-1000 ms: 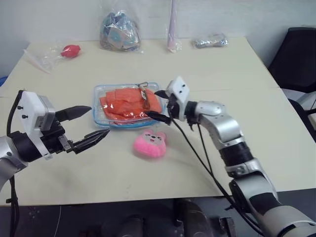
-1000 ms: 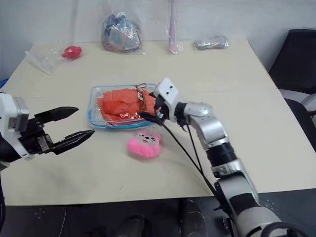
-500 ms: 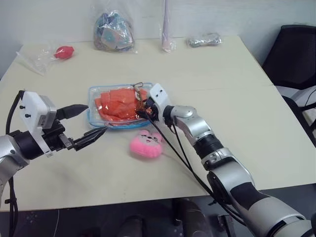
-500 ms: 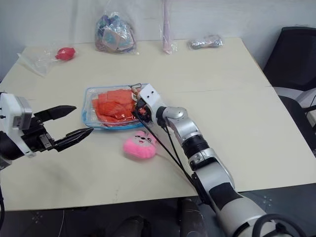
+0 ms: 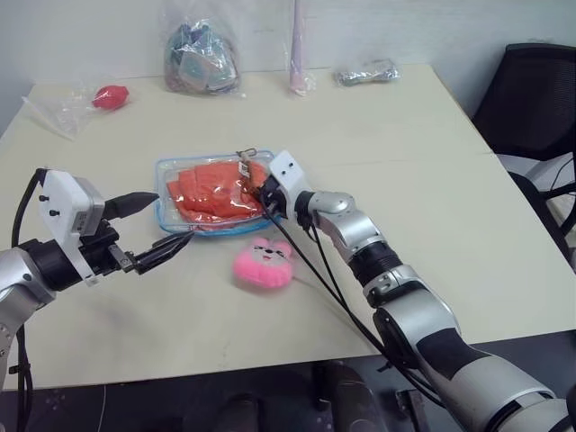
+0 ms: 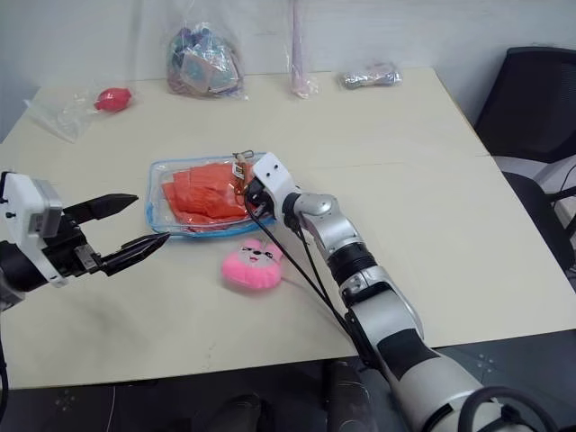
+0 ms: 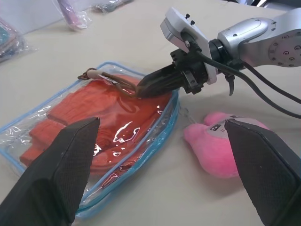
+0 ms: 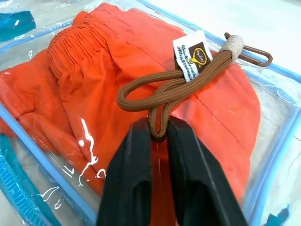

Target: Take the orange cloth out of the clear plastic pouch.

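Observation:
The clear plastic pouch with light-blue trim lies flat at the table's middle, and the folded orange cloth is inside it. A brown cord loop with a white tag lies on top of the cloth. My right gripper is shut on the near end of that cord, at the pouch's right side. My left gripper hovers open just off the pouch's left front corner, pointing right, with nothing between its fingers.
A pink plush toy lies just in front of the pouch. Along the far edge are a crinkly bag of small items, a red object in a clear bag, a pink tube and a silver packet. A black chair stands at right.
My right gripper moved left and down onto the pouch and closed from open onto the brown cord. The left gripper stayed open and in place. The camera shifted slightly.

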{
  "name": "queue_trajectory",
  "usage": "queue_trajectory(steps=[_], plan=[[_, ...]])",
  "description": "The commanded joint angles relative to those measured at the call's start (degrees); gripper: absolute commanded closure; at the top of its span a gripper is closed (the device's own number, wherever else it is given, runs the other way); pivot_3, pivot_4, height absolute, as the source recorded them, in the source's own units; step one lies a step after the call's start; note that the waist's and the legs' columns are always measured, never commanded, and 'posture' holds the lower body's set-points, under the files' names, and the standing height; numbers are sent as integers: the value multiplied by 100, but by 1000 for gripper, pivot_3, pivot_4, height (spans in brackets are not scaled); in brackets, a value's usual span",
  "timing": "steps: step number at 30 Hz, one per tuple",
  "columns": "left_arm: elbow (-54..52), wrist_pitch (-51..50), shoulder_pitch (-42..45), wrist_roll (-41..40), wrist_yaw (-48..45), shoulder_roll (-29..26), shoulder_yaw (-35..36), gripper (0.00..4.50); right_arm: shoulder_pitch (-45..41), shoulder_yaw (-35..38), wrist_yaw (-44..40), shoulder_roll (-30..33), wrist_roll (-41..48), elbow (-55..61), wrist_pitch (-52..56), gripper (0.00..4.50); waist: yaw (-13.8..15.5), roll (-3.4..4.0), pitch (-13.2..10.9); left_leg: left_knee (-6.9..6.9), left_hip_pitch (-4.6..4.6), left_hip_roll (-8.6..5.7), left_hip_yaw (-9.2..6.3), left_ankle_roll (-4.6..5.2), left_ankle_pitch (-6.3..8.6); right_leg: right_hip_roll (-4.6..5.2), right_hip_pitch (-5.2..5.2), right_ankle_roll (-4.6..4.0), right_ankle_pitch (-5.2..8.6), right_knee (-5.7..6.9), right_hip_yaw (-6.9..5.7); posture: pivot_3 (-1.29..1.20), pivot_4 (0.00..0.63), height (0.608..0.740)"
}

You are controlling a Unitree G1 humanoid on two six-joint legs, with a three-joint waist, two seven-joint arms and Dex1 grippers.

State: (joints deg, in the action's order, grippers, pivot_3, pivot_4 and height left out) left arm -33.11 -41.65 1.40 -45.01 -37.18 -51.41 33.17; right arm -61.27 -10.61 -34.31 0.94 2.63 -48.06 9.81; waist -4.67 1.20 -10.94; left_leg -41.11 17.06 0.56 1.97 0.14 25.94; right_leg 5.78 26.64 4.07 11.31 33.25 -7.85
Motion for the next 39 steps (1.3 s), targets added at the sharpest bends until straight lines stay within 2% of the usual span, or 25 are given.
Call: queue_trajectory(steps=[1, 2, 8, 15, 19, 22, 25, 29, 33, 39], plan=[[-18, 153, 48, 61, -25, 8, 12, 0, -79, 196, 28, 13, 69, 366, -96, 4334, -6, 0, 0, 0, 0, 2, 0, -2, 1, -3, 0, -1, 1, 0, 0, 0, 150, 740], [-16, 161, 53, 66, -21, 11, -4, 0, -65, 212, 25, 20, 83, 420, -87, 4478, -7, 0, 0, 0, 0, 4, 1, -3, 1, -5, 1, -3, 1, 0, 1, 0, 150, 740], [185, 286, 376, 137, -54, 54, -458, 0, -35, 683, -6, 331, 450, 1439, 574, 4478, 20, 1, -1, -1, 1, 8, 0, -6, 2, -9, 2, -5, 3, 0, 5, 0, 150, 740], [418, 338, 1594, 256, -55, 411, -1675, 0, 601, 1611, -139, 1949, 996, 3387, 1852, 4478, 271, -5, 2, -9, 8, 4, -1, -6, 2, -3, 2, -5, 3, 2, 5, 0, 150, 740], [581, 325, 2391, 269, -233, 775, -2396, 0, 1915, 1952, -823, 3459, 1159, 4481, 2445, 4478, 419, -7, 3, -7, 9, 4, 7, -5, 2, -5, 1, -3, 2, -2, 6, 0, 150, 740], [773, 370, 2862, 310, -426, 1039, -2791, 0, 3109, 2161, -1119, 4181, 1197, 5018, 2584, 4478, 457, -9, 1, -4, 10, 6, 32, -4, 3, -13, -2, 2, -1, -2, 6, 0, 150, 740], [949, 450, 3136, 448, -602, 1210, -3067, 0, 3683, 2350, -794, 4332, 1088, 5038, 2720, 4478, 387, -11, 0, -1, -6, 12, 80, -4, 2, -19, -8, 3, -7, 10, 29, 0, 150, 740], [1137, 551, 3311, 617, -789, 1342, -3251, 0, 3925, 2526, -468, 4343, 1052, 4878, 2866, 4478, 315, -10, 0, 0, -21, 15, 97, -8, -1, -23, -8, -2, -15, 20, 44, 0, 150, 740], [1212, 658, 3269, 745, -978, 1308, -3280, 0, 3992, 2649, -535, 4496, 1148, 4842, 3029, 3450, 333, -10, 0, 0, -17, 17, 93, -8, -2, -28, -6, -4, -14, 17, 44, 0, 150, 740], [1207, 681, 3139, 792, -1079, 1225, -3154, 0, 3901, 2605, -995, 5063, 1221, 4681, 3020, 1342, 473, -11, 0, -8, -8, 13, 86, -6, -2, -27, -6, -1, -16, 10, 43, 0, 150, 740]])
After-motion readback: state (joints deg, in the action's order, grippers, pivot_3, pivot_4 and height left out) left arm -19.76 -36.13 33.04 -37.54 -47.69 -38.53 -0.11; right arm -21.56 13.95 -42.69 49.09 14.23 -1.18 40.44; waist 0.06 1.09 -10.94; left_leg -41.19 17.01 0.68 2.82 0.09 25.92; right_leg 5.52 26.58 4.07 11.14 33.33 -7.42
